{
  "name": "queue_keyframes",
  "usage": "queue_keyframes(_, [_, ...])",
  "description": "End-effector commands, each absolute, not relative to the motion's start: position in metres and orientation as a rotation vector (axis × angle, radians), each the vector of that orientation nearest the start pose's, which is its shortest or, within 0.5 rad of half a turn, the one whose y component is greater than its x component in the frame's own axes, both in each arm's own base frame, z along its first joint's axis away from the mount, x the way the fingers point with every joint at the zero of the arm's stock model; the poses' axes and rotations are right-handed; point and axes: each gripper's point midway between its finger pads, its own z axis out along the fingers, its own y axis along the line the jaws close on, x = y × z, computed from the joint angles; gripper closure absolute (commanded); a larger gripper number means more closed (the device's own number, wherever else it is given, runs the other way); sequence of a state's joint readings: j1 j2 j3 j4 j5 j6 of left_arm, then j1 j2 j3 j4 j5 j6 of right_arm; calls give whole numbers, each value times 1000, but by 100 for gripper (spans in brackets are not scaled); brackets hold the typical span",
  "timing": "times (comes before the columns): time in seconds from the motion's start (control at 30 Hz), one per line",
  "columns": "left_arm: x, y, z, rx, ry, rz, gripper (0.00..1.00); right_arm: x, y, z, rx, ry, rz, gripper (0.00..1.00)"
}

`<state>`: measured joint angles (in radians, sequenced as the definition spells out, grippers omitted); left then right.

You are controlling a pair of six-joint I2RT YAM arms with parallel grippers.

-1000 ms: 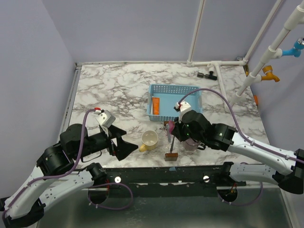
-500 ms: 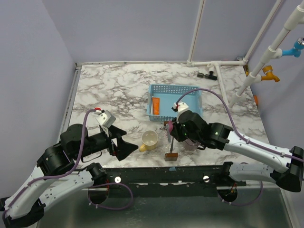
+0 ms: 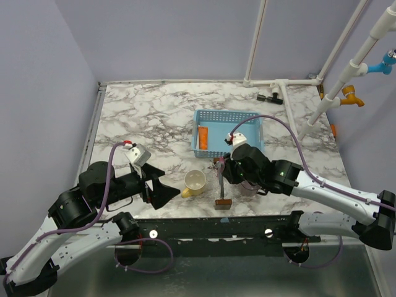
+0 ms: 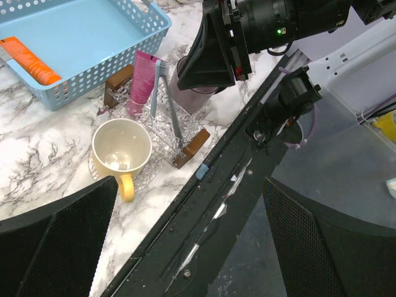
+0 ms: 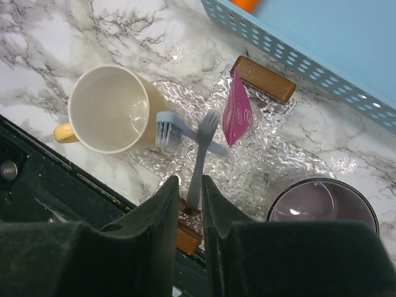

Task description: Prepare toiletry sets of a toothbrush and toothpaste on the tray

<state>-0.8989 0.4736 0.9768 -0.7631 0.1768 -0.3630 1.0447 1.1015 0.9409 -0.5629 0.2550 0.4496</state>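
A clear glass tray (image 5: 272,158) with brown handles holds a pink toothpaste tube (image 5: 237,114), a light blue toothbrush (image 5: 168,130) and a grey fork (image 5: 199,158) that crosses it. They also show in the left wrist view: tube (image 4: 141,80), grey fork (image 4: 174,114). My right gripper (image 5: 190,182) hovers over the tray's near end (image 3: 224,167). Its jaws are almost together and nothing is pinched between them. My left gripper (image 4: 190,180) is wide open and empty, over the table's front edge left of the tray (image 3: 166,185).
A yellow mug (image 3: 195,181) touches the tray's left side. A purple cup (image 3: 249,187) stands at its right. A blue basket (image 3: 247,120) behind holds an orange tube (image 3: 202,137). A black fitting (image 3: 270,96) lies at the back. White pipes rise at the right.
My right gripper has barely moved. The left arm has not moved.
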Motion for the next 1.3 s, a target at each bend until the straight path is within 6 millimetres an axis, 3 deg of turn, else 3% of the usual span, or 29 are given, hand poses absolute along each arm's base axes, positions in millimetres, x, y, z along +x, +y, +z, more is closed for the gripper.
queue_keyframes(0.0, [83,-186,306,670,1837,-1054,1,184,254,178,-509,2238,467,76])
queue_keyframes(0.3, [82,-185,308,671,1833,-1057,1,187,252,189,-479,2220,467,74])
queue_keyframes(0.5, [82,-184,307,669,1839,-1051,1,190,246,208,-434,2181,471,65])
queue_keyframes(0.67, [84,-183,304,657,1851,-1035,1,191,242,229,-385,2126,509,52])
queue_keyframes(1.0, [98,-172,298,589,1885,-932,1,201,213,252,-267,2082,402,33])
queue_keyframes(1.17, [113,-160,291,521,1918,-818,1,206,202,263,-185,2076,354,1])
queue_keyframes(1.27, [118,-155,288,491,1935,-774,1,210,192,269,-105,2059,320,0])
